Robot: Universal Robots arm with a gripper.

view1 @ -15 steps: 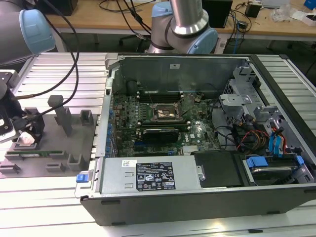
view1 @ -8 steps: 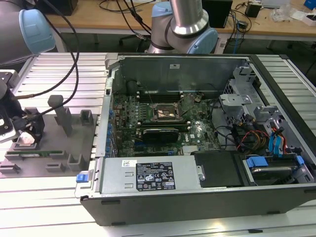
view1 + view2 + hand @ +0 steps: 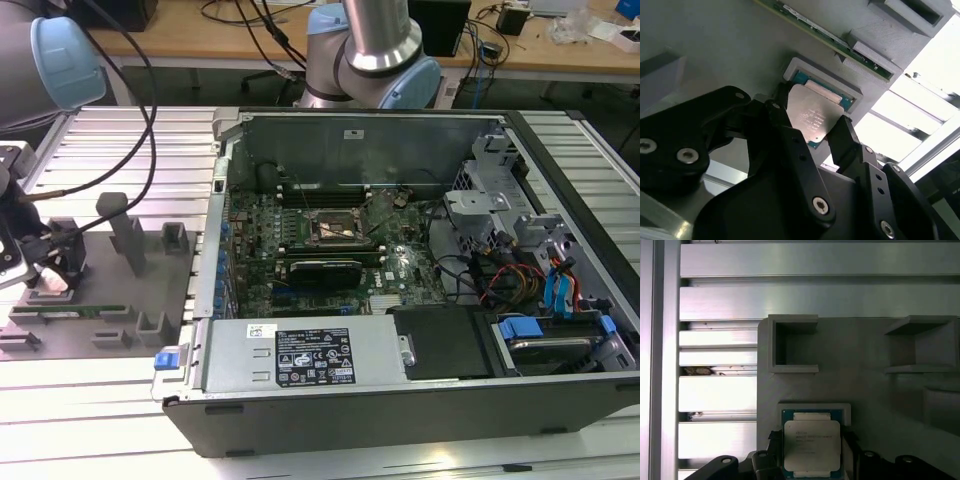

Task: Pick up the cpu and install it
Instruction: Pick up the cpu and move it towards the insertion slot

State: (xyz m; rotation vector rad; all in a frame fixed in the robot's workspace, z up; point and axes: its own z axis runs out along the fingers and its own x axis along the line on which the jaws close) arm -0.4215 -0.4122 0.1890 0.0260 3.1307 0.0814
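Closest to the lens in both wrist views, the gripper point(image 3: 811, 118) has its jaws closed against two opposite edges of the cpu point(image 3: 812, 112). The cpu lies silver side up in a pale nest point(image 3: 797, 67) on the grey tray point(image 3: 715, 45). Beyond it, the second wrist view adds a memory stick point(image 3: 826, 38) standing on edge. The first wrist view instead shows two boxy pockets point(image 3: 792, 347) and the slatted table point(image 3: 815, 295). At the exterior view's left edge, the gripper sits low over the tray. The open case point(image 3: 400, 410) with its socket point(image 3: 338, 230) stands well apart, mid-frame.
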